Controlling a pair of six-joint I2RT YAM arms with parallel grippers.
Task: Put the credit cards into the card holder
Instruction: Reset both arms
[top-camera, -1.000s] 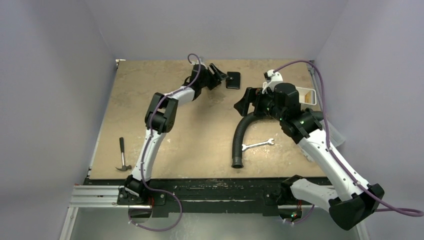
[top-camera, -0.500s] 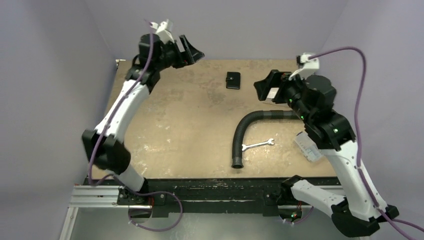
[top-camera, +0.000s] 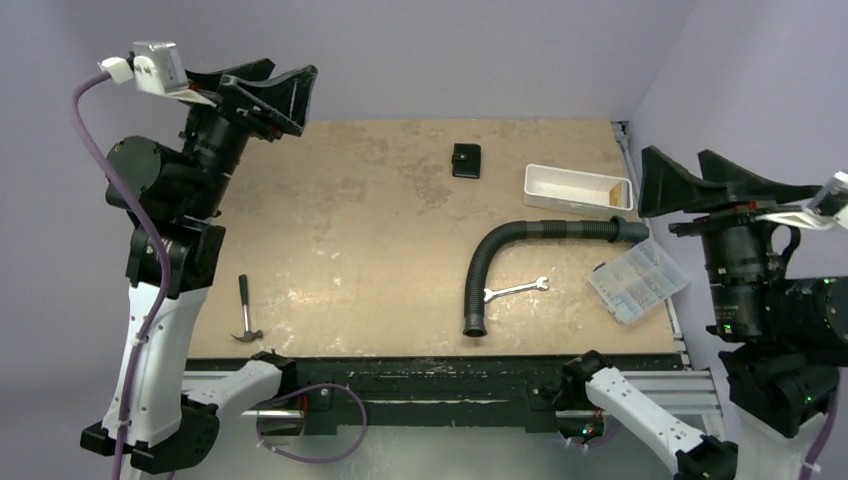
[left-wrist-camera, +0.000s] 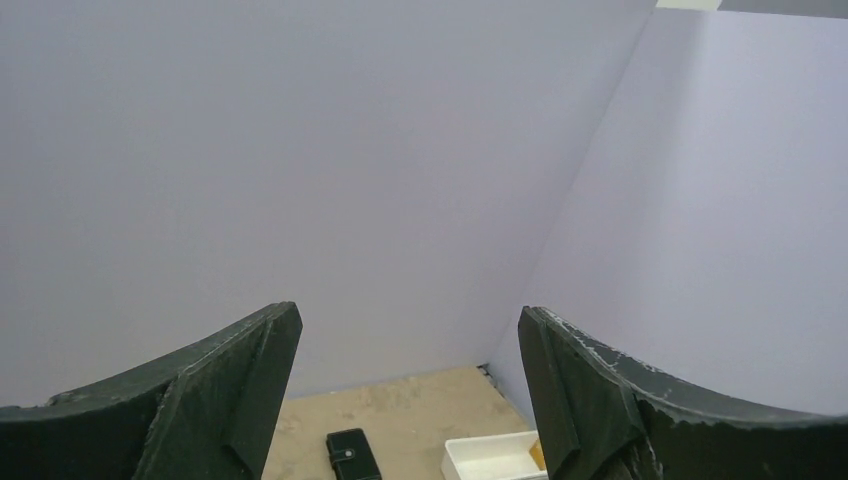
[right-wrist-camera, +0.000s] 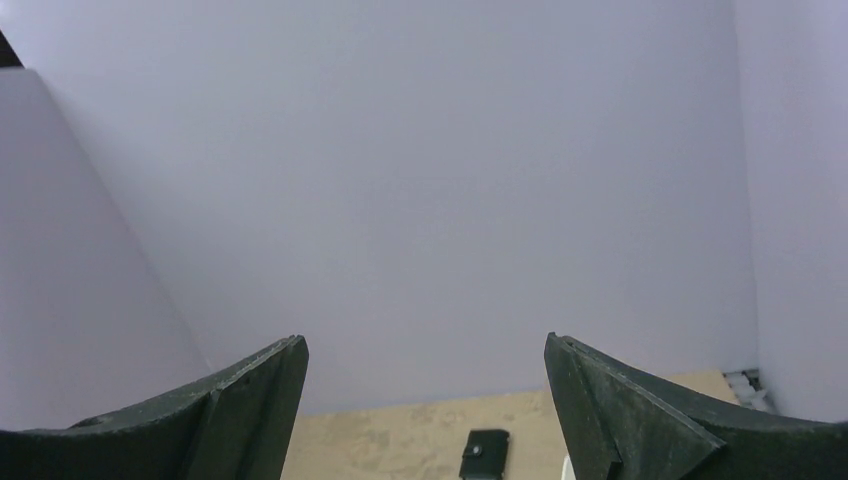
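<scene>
The black card holder (top-camera: 466, 160) lies shut and flat at the far middle of the table; it also shows in the left wrist view (left-wrist-camera: 352, 455) and the right wrist view (right-wrist-camera: 484, 454). A yellowish-tan credit card (top-camera: 613, 197) leans in the right end of the white tray (top-camera: 560, 178), and shows in the left wrist view (left-wrist-camera: 537, 455). No greyish card shows. My left gripper (top-camera: 290, 85) is open and empty, raised high at the far left. My right gripper (top-camera: 672, 170) is open and empty, raised high at the right edge. Both are far from the holder.
A black corrugated hose (top-camera: 480, 270) curves from below the tray toward the front. A silver wrench (top-camera: 515, 290) lies beside it. A clear compartment box (top-camera: 637, 280) sits at the right edge. A hammer (top-camera: 245, 310) lies at the front left.
Both arms have lifted off the far part of the table and swung back and outward. The left left the holder, the right left the tray. The holder stayed put.
</scene>
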